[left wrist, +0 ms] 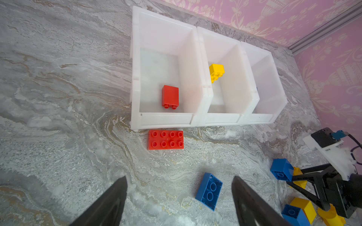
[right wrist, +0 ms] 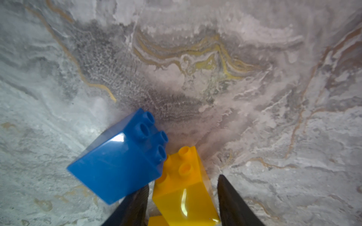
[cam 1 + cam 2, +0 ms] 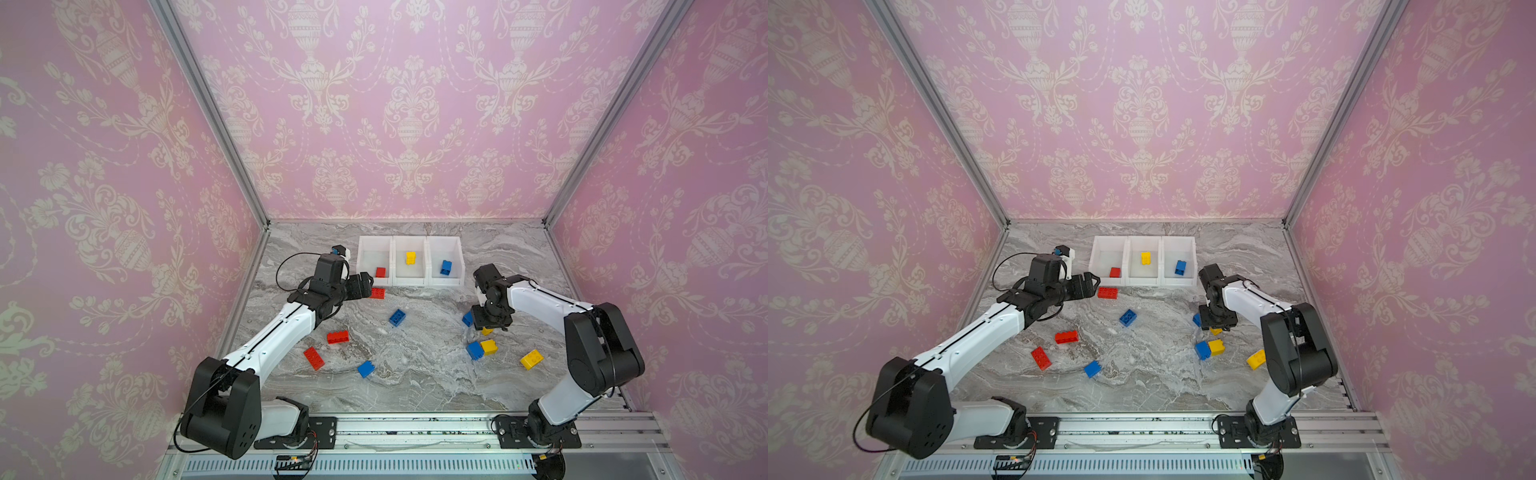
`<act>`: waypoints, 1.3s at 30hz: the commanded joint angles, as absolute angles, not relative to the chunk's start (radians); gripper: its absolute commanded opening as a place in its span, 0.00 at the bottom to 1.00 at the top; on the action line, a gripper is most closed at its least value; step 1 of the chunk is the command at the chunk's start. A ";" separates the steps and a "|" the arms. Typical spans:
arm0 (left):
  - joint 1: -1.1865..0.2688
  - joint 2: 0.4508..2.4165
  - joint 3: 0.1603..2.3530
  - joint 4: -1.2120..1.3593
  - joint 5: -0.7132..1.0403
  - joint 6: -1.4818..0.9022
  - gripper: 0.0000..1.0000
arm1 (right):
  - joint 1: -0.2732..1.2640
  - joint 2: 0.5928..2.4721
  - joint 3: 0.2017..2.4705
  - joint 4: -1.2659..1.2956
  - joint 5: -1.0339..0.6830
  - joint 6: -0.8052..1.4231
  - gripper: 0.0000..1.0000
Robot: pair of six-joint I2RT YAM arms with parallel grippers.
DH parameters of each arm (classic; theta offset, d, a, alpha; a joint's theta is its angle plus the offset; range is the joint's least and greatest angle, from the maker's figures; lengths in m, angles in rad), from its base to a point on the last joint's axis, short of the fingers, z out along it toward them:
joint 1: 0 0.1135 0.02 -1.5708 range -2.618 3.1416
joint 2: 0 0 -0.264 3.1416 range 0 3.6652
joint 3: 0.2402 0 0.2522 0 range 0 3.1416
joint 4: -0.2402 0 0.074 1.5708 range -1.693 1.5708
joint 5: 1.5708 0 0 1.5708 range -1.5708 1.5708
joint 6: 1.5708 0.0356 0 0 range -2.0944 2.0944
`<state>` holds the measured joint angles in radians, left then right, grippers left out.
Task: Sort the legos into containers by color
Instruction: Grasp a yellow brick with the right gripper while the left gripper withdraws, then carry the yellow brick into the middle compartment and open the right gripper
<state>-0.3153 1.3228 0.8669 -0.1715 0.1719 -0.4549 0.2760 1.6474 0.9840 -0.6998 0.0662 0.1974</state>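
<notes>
The legos are hard, hollow plastic bricks, glossy enough to throw glare, so I judge them light, stiff and a little slippery, but not fragile. The flat side walls are the place to pinch; the studded top and the open underside give poor purchase.

The yellow brick (image 2: pixel 186 195) lies on its side on the table (image 3: pixel 415 382), between the jaws of the right gripper (image 2: pixel 183 181). The jaws stand close to its two smooth flanks, but I cannot tell whether they press on it yet. A blue brick (image 2: pixel 119 162) leans against its studded end and also touches the outside of one jaw, so it would likely be dragged or tipped when the yellow one is lifted.

More bricks lie loose on the table, among them a long red brick (image 1: pixel 165 140), studs up, just in front of the containers (image 1: pixel 166 119). The left gripper (image 1: pixel 179 178) hangs above the table near it, spread wide and empty. That brick is best taken across its short width.

The containers stand at the back of the table, and in both top views each holds one brick:
- red brick (image 3: pixel 380 272) in the left one
- yellow (image 3: pixel 410 257) in the middle one
- blue (image 3: pixel 446 267) in the right one

No brand, label or writing can be read on the bricks, the containers or the arms; the stud tops look plain at this sharpness
</notes>
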 commanded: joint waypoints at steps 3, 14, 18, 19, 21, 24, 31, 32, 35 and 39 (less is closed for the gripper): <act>-0.303 1.298 0.846 -0.156 0.190 -0.474 0.86 | 0.272 1.650 0.962 -0.690 0.041 0.203 0.52; -0.298 1.295 0.836 -0.150 0.193 -0.482 0.87 | 0.282 1.655 0.964 -0.696 0.057 0.213 0.37; -0.295 1.284 0.825 -0.152 0.192 -0.483 0.87 | 0.289 1.627 0.971 -0.710 0.053 0.221 0.33; -0.293 1.281 0.820 -0.150 0.193 -0.484 0.87 | 0.291 1.621 0.974 -0.716 0.049 0.224 0.33; -0.289 1.276 0.810 -0.147 0.196 -0.486 0.88 | 0.295 1.599 0.981 -0.729 0.040 0.231 0.31; -0.279 1.268 0.790 -0.141 0.198 -0.491 0.88 | 0.309 1.556 0.997 -0.750 0.029 0.248 0.31; -0.261 1.258 0.753 -0.121 0.212 -0.502 0.89 | 0.380 1.518 1.121 -0.806 0.026 0.272 0.31; -0.259 1.258 0.748 -0.120 0.211 -0.502 0.89 | 0.392 1.521 1.145 -0.808 0.024 0.276 0.32; -0.254 1.255 0.739 -0.106 0.216 -0.504 0.89 | 0.418 1.540 1.245 -0.801 0.013 0.282 0.32; -0.246 1.249 0.695 -0.086 0.224 -0.514 0.89 | 0.436 1.590 1.345 -0.768 -0.008 0.284 0.32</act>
